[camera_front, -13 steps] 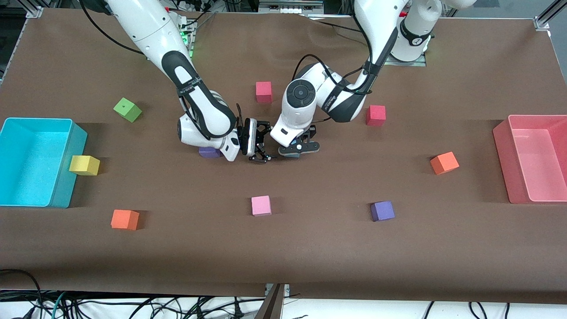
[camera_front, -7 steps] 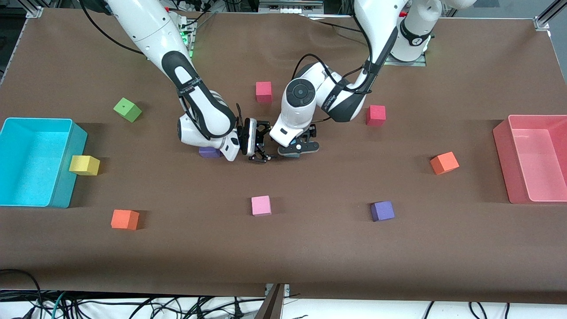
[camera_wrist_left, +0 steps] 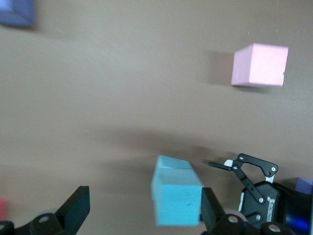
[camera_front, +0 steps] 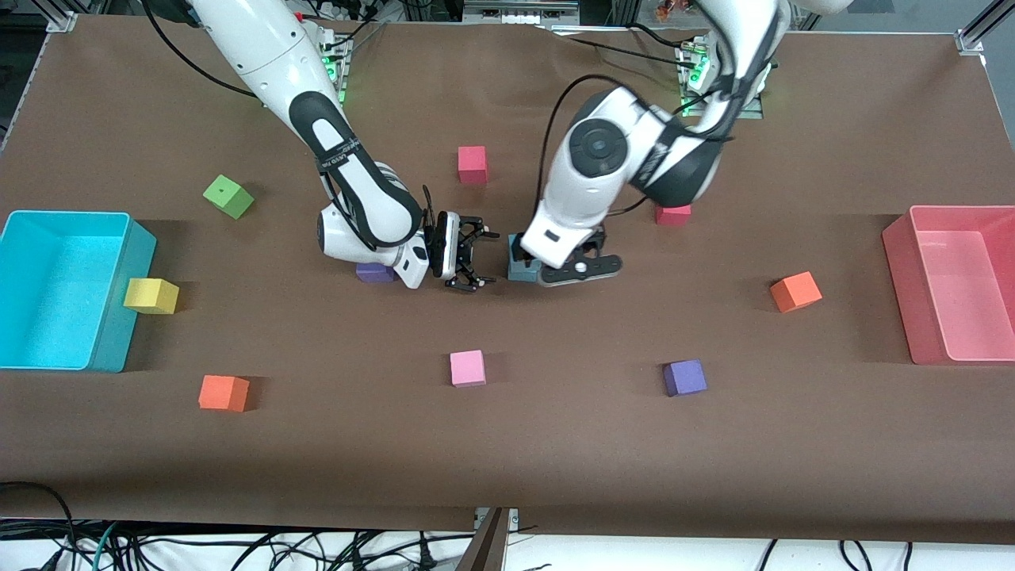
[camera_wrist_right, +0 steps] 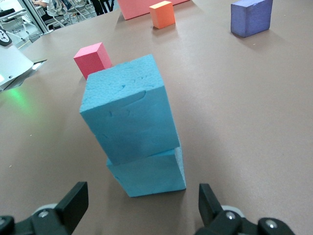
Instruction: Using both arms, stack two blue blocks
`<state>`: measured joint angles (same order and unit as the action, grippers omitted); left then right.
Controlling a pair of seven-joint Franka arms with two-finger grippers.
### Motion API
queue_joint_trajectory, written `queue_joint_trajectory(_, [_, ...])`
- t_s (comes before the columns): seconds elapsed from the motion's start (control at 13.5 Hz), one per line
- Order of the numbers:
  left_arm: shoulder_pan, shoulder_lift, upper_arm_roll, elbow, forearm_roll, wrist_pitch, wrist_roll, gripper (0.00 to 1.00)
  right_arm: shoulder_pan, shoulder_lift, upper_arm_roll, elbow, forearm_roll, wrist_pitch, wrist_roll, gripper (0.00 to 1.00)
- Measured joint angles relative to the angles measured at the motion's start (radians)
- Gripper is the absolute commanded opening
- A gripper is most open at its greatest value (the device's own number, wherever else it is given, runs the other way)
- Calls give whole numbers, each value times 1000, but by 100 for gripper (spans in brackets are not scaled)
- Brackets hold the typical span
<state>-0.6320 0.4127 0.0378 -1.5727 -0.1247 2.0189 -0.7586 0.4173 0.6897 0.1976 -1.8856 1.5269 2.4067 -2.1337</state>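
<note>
The two blue blocks (camera_wrist_right: 134, 142) stand stacked at the middle of the tabletop (camera_front: 555, 444), the upper one skewed on the lower. The left end effector (camera_wrist_left: 142, 215) hovers over the stack, released and holding nothing. The right end effector (camera_front: 473, 262), also released, hangs low just beside the stack, centre of the front view
</note>
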Motion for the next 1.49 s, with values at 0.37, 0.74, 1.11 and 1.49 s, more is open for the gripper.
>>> queue_joint_trajectory(0.37, [217, -223, 0, -12, 0, -320, 334, 100, -1, 0, 0, 0, 0, 0, 0, 100])
queue_joint_trajectory(0.74, [376, -377, 60, -37, 3, -493, 628, 100, -2, 0, 1, 0, 0, 0, -1, 100])
queue_joint_trajectory(1.11, [396, -445, 128, -58, 90, -543, 730, 100, -2, 0, 1, 0, 0, 0, -2, 100])
queue_joint_trajectory(1.49, [394, -471, 122, -71, 110, -546, 730, 100, -23, -12, 0, 14, 0, 0, -1, 100])
